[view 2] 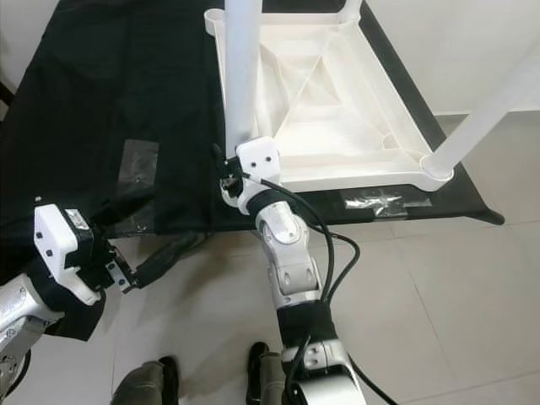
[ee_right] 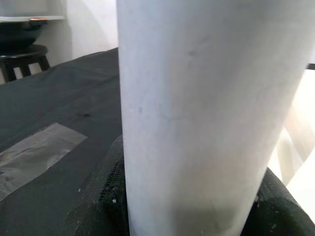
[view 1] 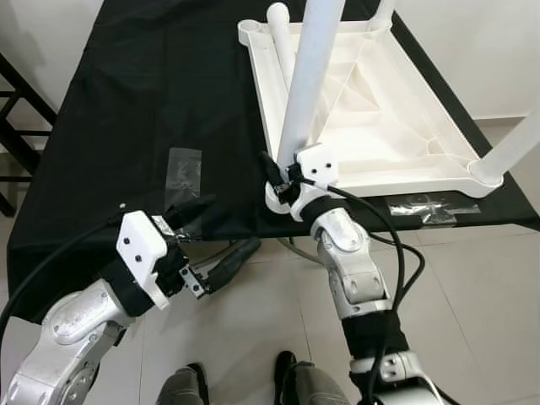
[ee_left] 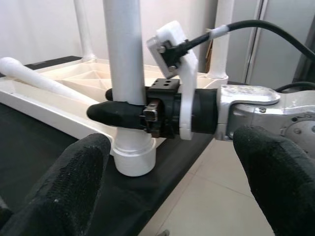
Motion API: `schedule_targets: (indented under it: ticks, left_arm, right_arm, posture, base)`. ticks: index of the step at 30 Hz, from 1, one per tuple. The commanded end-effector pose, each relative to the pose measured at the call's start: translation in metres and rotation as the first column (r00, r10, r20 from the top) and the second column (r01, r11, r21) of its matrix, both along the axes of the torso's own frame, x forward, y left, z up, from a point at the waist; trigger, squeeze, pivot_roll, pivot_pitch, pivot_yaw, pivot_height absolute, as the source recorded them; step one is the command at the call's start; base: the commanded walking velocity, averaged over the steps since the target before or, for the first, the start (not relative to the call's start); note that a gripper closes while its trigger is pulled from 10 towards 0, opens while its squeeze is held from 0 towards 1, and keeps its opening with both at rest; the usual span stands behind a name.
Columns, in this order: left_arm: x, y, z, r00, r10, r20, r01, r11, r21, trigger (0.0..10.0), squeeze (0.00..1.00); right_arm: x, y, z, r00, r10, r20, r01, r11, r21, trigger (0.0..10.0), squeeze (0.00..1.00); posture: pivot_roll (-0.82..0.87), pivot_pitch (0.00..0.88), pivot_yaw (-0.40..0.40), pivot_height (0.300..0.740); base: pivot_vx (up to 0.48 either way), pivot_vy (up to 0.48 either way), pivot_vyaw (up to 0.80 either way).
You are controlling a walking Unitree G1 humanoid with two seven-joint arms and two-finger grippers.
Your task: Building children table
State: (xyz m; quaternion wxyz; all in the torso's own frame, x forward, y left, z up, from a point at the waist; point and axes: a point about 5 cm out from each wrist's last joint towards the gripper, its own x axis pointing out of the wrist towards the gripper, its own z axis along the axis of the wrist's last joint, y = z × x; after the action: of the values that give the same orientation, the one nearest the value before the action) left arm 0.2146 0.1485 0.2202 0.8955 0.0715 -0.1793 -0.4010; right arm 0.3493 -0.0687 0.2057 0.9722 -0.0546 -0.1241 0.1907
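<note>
The children's table top [view 1: 371, 126] lies inverted at 1 o'clock on the black-draped surface [view 1: 143, 126] so its sockets face up, the right gripper [view 1: 283, 181] clenched on a white leg [view 1: 308, 84] steadying it in the near corner socket, while the left gripper [view 1: 224, 266], jaws released, waits at 7 o'clock.

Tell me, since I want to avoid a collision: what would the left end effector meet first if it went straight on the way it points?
Probably the right end effector, shut on the upright white table leg right ahead of the open left end effector; depth is unclear.
</note>
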Motion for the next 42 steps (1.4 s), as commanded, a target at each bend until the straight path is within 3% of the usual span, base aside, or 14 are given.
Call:
schedule_targets:
  ticks: [1,3,4,5,6,14,15,16,17,21,27,33,35,42]
  left_arm:
    - [-0.001,-0.002,-0.003,1.000,-0.016,-0.008,0.016,1.000,0.004,10.0,0.00]
    - [-0.001,0.000,-0.002,1.000,-0.012,-0.006,0.012,1.000,0.007,10.0,0.00]
    - [-0.001,0.001,-0.001,1.000,-0.010,-0.004,0.010,1.000,0.009,10.0,0.00]
    - [-0.001,0.001,-0.001,1.000,-0.008,-0.003,0.008,1.000,0.010,10.0,0.00]
    - [-0.001,0.000,-0.001,1.000,-0.011,-0.004,0.011,1.000,0.011,10.0,0.00]
    - [-0.001,-0.002,-0.002,1.000,-0.017,-0.006,0.017,1.000,0.009,10.0,0.00]
    - [-0.001,-0.003,-0.002,1.000,-0.017,-0.006,0.017,1.000,0.007,10.0,0.00]
    - [-0.001,-0.003,-0.002,1.000,-0.017,-0.006,0.017,1.000,0.007,10.0,0.00]
    - [-0.001,-0.003,-0.002,1.000,-0.017,-0.006,0.017,1.000,0.004,10.0,0.00]
    - [-0.004,-0.005,-0.001,1.000,-0.018,-0.005,0.018,1.000,0.000,10.0,0.00]
    - [-0.009,-0.005,-0.001,1.000,-0.013,-0.018,0.013,1.000,-0.003,10.0,0.00]
    - [-0.014,-0.005,0.000,1.000,-0.011,-0.027,0.011,1.000,-0.002,10.0,0.00]
    - [-0.017,-0.005,-0.001,0.999,-0.007,-0.038,0.007,1.000,-0.002,10.0,0.00]
    - [-0.021,-0.002,0.000,0.999,0.001,-0.050,-0.001,1.000,0.003,10.0,0.00]
  right_arm:
    - [0.004,-0.014,-0.027,0.991,-0.094,-0.094,0.086,0.993,-0.085,0.0,0.00]
    - [0.006,-0.011,-0.026,0.992,-0.065,-0.112,0.057,0.996,-0.076,0.0,0.00]
    - [0.004,-0.006,-0.025,0.991,-0.023,-0.132,0.015,0.998,-0.067,10.0,0.00]
    - [0.001,-0.001,-0.023,0.989,0.017,-0.144,-0.026,0.998,-0.065,10.0,0.00]
    - [-0.002,0.005,-0.014,0.984,0.106,-0.141,-0.110,0.994,-0.023,10.0,1.00]
    - [0.002,0.002,0.029,0.909,0.416,-0.013,-0.416,0.906,-0.076,10.0,1.00]
    - [0.002,-0.001,0.036,0.861,0.509,0.001,-0.504,0.852,-0.138,10.0,0.69]
    - [0.002,-0.001,0.036,0.861,0.509,0.001,-0.504,0.852,-0.138,10.0,0.69]
    - [0.003,-0.005,0.041,0.808,0.589,-0.004,-0.576,0.788,-0.216,10.0,0.00]
    - [0.005,-0.015,0.053,0.684,0.726,-0.073,-0.699,0.623,-0.352,10.0,0.00]
    - [0.010,-0.024,0.074,0.581,0.802,-0.137,-0.781,0.502,-0.372,10.0,0.00]
    - [0.013,-0.028,0.086,0.540,0.830,-0.141,-0.813,0.471,-0.343,10.0,0.00]
    - [0.016,-0.033,0.089,0.479,0.859,-0.178,-0.854,0.409,-0.323,0.0,0.00]
    - [0.018,-0.040,0.095,0.387,0.888,-0.249,-0.898,0.301,-0.321,0.0,0.00]
  posture:
    - [0.10,0.285,-0.072,0.740]
    - [0.10,0.285,-0.069,0.740]
    - [0.10,0.289,-0.066,0.740]
    - [0.10,0.289,-0.066,0.740]
    - [0.10,0.291,-0.065,0.740]
    - [0.10,0.296,-0.069,0.740]
    - [0.10,0.304,-0.075,0.740]
    - [0.10,0.304,-0.075,0.740]
    - [0.10,0.307,-0.079,0.740]
    - [0.11,0.327,-0.086,0.740]
    - [0.13,0.361,-0.089,0.740]
    - [0.14,0.380,-0.089,0.740]
    - [0.15,0.406,-0.089,0.740]
    - [0.16,0.410,-0.091,0.740]
  base:
    - [0.000,0.000,0.00]
    - [0.000,0.000,0.00]
    - [0.000,0.000,0.00]
    - [0.000,0.000,0.00]
    - [0.000,0.000,0.00]
    - [0.000,0.000,0.00]
    - [0.000,0.000,0.00]
    - [0.000,0.000,0.00]
    - [0.000,0.000,0.00]
    - [0.000,0.000,0.00]
    - [0.000,0.000,0.00]
    - [0.000,0.000,0.00]
    - [0.000,0.000,0.00]
    - [0.000,0.000,0.00]
